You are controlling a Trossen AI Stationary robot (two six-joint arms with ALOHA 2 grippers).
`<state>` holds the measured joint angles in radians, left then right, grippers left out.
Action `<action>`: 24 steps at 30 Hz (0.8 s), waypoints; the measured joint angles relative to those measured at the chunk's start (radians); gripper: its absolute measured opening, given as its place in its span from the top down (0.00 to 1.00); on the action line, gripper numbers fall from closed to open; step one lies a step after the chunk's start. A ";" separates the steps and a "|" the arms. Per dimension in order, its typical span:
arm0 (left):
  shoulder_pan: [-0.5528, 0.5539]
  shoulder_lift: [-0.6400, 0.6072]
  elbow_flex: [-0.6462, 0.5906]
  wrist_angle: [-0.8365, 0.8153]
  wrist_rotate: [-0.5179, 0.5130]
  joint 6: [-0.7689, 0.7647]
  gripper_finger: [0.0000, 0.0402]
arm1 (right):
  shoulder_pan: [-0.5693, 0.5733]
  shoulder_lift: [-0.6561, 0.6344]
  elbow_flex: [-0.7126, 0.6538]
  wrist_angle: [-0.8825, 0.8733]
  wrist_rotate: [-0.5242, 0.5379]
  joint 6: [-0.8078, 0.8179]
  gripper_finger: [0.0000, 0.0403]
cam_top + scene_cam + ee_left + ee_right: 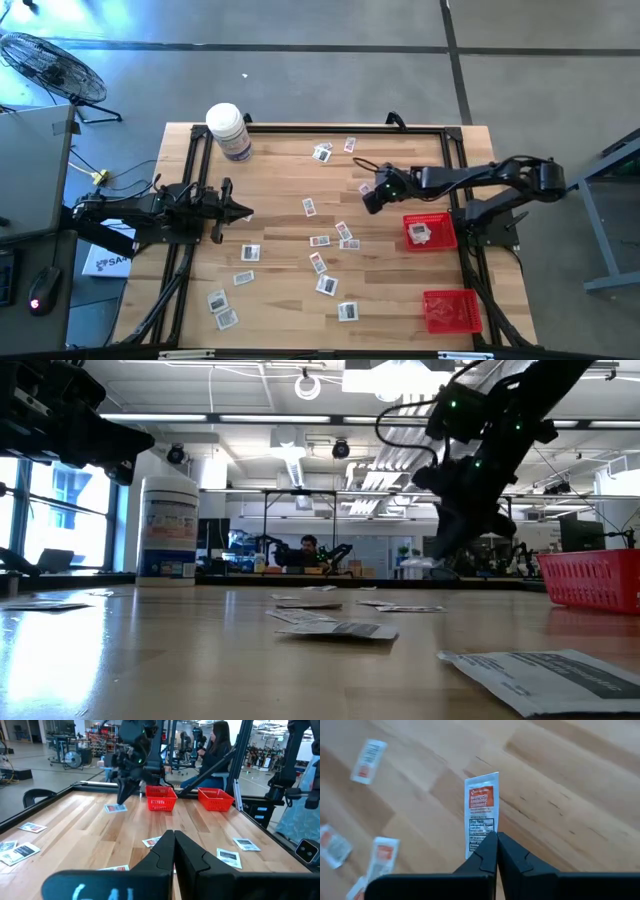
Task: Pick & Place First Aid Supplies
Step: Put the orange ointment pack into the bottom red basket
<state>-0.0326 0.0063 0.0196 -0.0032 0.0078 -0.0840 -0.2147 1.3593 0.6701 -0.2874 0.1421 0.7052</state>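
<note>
Behind the bench [400, 300] the workshop hums, someone seated at a far desk, and up front the right gripper [496, 840] has its fingers pinched together on the bottom edge of one ointment packet [481, 810], dangling it clear of the wood, presumably for the near red basket [430, 231] (several packets lie inside already). Other packets [318, 262] lie scattered mid-bench. Left gripper [174, 840] waits at its side, fingers together, empty.

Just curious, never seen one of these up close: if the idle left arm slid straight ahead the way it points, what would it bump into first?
Probably nothing nearby: the left gripper, jaws shut, points across bare table. Packets lie low beside its line. Farther on stand the other arm and a red basket, though depth is hard to judge.
</note>
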 joint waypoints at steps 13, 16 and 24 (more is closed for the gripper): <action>0.000 0.000 0.000 0.000 0.000 0.000 1.00 | 0.201 -0.027 0.001 0.045 -0.149 -0.190 1.00; 0.000 0.000 0.000 0.000 0.000 0.000 1.00 | 0.267 -0.030 0.001 0.077 -0.178 -0.190 1.00; 0.000 0.000 0.000 0.000 0.000 0.000 1.00 | 0.471 -0.110 0.002 0.082 -0.206 -0.182 1.00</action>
<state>-0.0327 0.0064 0.0196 -0.0032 0.0078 -0.0841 0.2567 1.2498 0.6720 -0.2050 -0.0643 0.5230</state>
